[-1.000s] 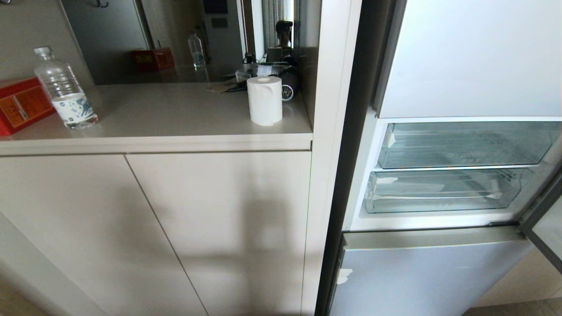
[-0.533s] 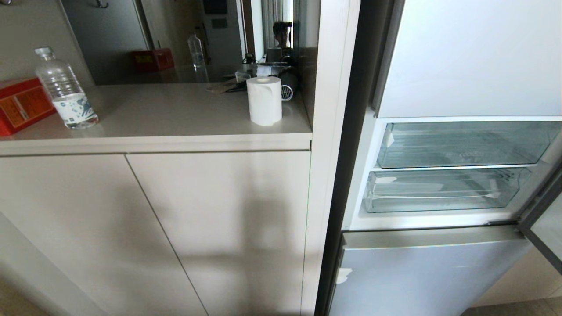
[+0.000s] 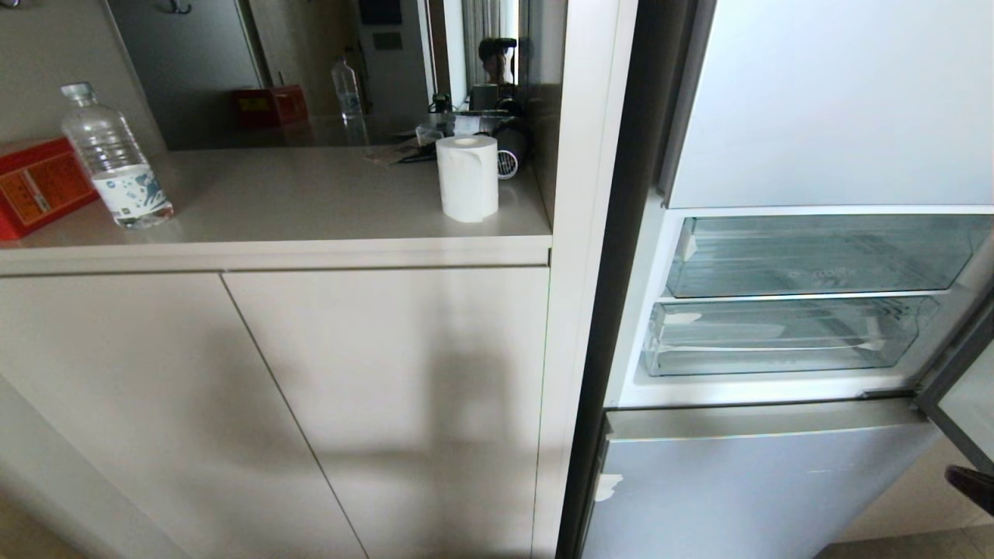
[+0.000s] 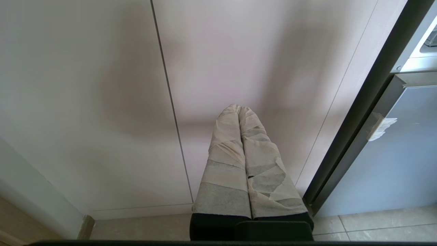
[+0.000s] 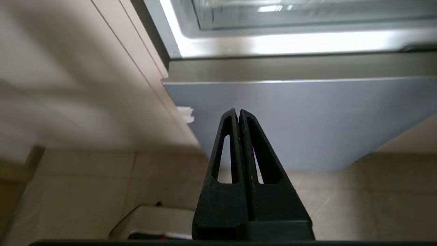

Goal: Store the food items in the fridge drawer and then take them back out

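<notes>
Head view, left to right. At the far left edge a red box (image 3: 35, 186) lies on the beige countertop (image 3: 311, 210), with a clear water bottle (image 3: 116, 159) standing upright just beside it. Toward the centre of the frame a white paper roll (image 3: 467, 178) stands on end near the counter's right end; small dark objects behind it are too indistinct to name. Below the counter are plain cabinet doors (image 3: 272, 404). In the right half stands the fridge (image 3: 831, 101), open, showing two clear plastic bins stacked one above the other: the upper bin (image 3: 823, 256) and, directly beneath it, the lower bin (image 3: 784, 335); which of them is the fridge drawer cannot be told, and both are pushed in. No food items are visible. At the lower right edge a dark tip of the right gripper (image 3: 971, 485) enters the frame. In the left wrist view the left gripper (image 4: 239, 111), its fingers wrapped in pale tape, is pressed together, empty, facing the cabinet doors. In the right wrist view the right gripper (image 5: 238, 112) is likewise closed on nothing, pointing at the grey lower fridge door (image 5: 307, 119).
</notes>
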Robot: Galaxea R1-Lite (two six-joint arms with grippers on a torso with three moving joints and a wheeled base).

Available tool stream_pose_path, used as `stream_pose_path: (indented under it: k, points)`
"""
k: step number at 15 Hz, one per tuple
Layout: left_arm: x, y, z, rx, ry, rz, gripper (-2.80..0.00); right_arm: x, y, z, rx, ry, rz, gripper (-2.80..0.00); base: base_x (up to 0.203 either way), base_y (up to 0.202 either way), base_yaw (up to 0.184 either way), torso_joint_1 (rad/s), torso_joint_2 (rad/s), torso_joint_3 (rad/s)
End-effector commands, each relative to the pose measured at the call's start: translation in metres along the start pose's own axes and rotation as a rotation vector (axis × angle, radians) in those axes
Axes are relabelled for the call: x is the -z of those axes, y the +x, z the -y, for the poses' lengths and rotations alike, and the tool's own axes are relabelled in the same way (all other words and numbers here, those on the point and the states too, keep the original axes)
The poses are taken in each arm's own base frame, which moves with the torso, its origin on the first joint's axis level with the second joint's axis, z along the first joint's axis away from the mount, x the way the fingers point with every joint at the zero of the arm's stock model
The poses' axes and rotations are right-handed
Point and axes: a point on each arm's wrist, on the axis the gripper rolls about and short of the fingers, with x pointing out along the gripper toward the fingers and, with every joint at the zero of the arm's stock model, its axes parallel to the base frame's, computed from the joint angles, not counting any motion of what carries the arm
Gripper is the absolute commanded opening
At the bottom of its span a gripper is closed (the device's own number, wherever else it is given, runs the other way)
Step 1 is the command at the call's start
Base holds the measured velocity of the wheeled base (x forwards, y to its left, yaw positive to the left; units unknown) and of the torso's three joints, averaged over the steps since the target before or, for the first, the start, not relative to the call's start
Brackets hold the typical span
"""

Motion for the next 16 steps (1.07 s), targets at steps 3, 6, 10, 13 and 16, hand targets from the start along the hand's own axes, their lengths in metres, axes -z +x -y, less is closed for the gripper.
stream_pose_path:
  k: [3, 6, 10, 13, 16]
  points:
    - [0.0, 0.0, 0.0, 0.0, 0.0, -0.001, -2.8, 0.007, 0.116, 0.005, -0.047, 0.037, -0.242, 0.0, 0.0, 0.0, 0.0, 0.0, 0.0, 0.0]
    - [0.0, 0.0, 0.0, 0.0, 0.0, -0.001, -2.8, 0.012, 0.155, -0.004, -0.116, 0.016, -0.18, 0.0, 0.0, 0.0, 0.0, 0.0, 0.0, 0.0]
    - [0.0, 0.0, 0.0, 0.0, 0.0, -0.001, -2.8, 0.017, 0.19, -0.013, -0.168, -0.014, -0.039, 0.0, 0.0, 0.0, 0.0, 0.0, 0.0, 0.0]
    - [0.0, 0.0, 0.0, 0.0, 0.0, -0.001, -2.8, 0.022, 0.209, -0.023, -0.16, -0.039, 0.012, 0.0, 0.0, 0.0, 0.0, 0.0, 0.0, 0.0]
    - [0.0, 0.0, 0.0, 0.0, 0.0, -0.001, -2.8, 0.024, 0.237, -0.025, -0.11, -0.048, 0.022, 0.0, 0.0, 0.0, 0.0, 0.0, 0.0, 0.0]
